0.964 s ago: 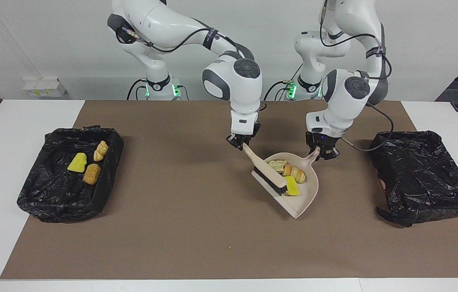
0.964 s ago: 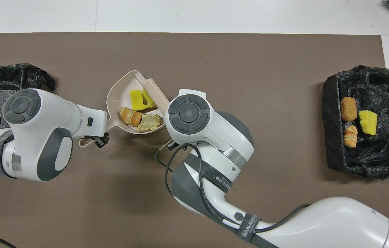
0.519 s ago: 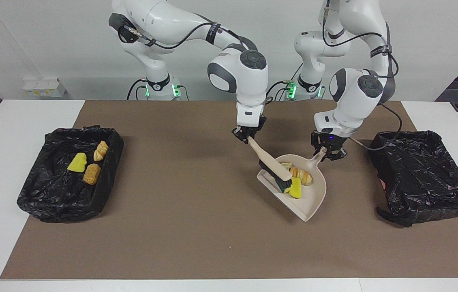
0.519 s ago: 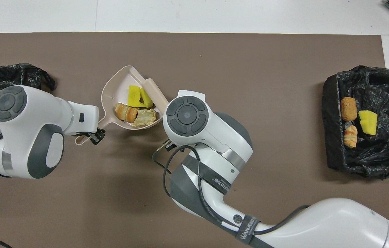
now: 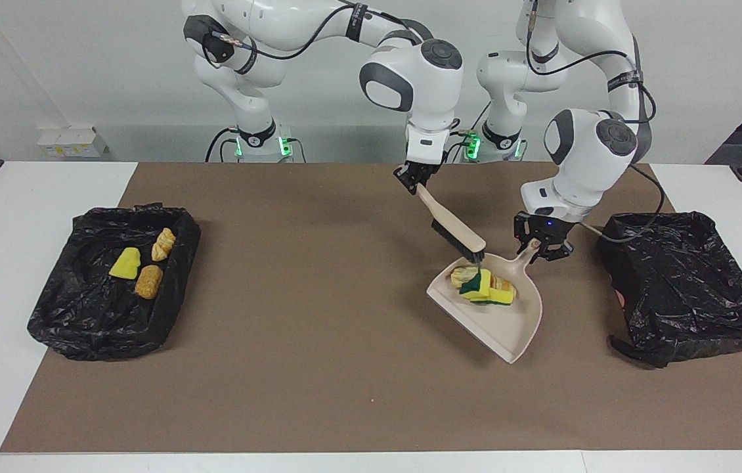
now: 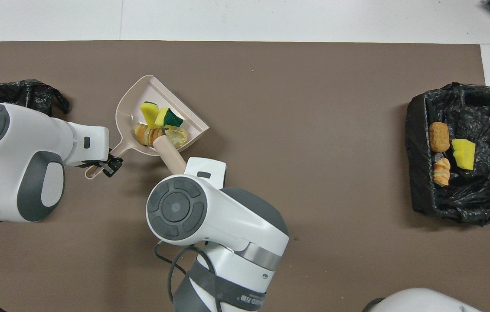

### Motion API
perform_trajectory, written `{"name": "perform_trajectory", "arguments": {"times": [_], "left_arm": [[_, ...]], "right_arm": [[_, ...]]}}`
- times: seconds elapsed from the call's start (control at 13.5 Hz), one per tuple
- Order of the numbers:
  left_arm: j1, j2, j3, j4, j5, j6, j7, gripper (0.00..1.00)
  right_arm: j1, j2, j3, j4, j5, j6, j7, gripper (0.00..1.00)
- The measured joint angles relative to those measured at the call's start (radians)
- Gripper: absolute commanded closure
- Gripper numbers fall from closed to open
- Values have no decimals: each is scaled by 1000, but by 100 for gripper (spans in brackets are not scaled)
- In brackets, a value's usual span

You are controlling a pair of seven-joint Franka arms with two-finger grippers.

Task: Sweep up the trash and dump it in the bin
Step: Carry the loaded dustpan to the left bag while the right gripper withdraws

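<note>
The beige dustpan (image 5: pixel 510 328) (image 6: pixel 141 93) hangs tilted over the brown mat, handle end up. My left gripper (image 5: pixel 540 248) (image 6: pixel 105 164) is shut on its handle. Several pieces of trash (image 5: pixel 484 287) (image 6: pixel 158 125), yellow-and-green sponge scraps and bread-like chunks, lie piled at the pan's handle end. My right gripper (image 5: pixel 418 179) is shut on the handle of the brush (image 5: pixel 453 230) (image 6: pixel 170 154), which slants down with its black bristles just above the trash. In the overhead view the right arm's wrist hides that gripper.
A black-lined bin (image 5: pixel 686 289) (image 6: pixel 15 93) sits at the left arm's end of the table, beside the dustpan. Another black-lined bin (image 5: pixel 82 309) (image 6: pixel 479 190) at the right arm's end holds three pieces (image 5: pixel 138 263). A brown mat (image 5: pixel 292 368) covers the table.
Both arms have risen. The dustpan has shifted toward the left arm's bin with its handle raised. The brush has lifted, and the trash has gathered at the handle end.
</note>
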Motion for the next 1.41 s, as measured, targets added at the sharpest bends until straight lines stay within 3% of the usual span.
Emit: {"name": "perform_trajectory", "arguments": {"times": [0.52,0.89,1.41], "left_arm": [[8,0,0,37,-6,-36,0,100],[21,-1,0,58,-10,-54,0,100],[98,-31,3,103,-13,-142,62,100]], "right_arm": [[-29,-6,24,30,46,-26,9,100],[-38,-10,26,118,57,-173,28,100],[-55,-48,28,125,58,-380,149,100]]}}
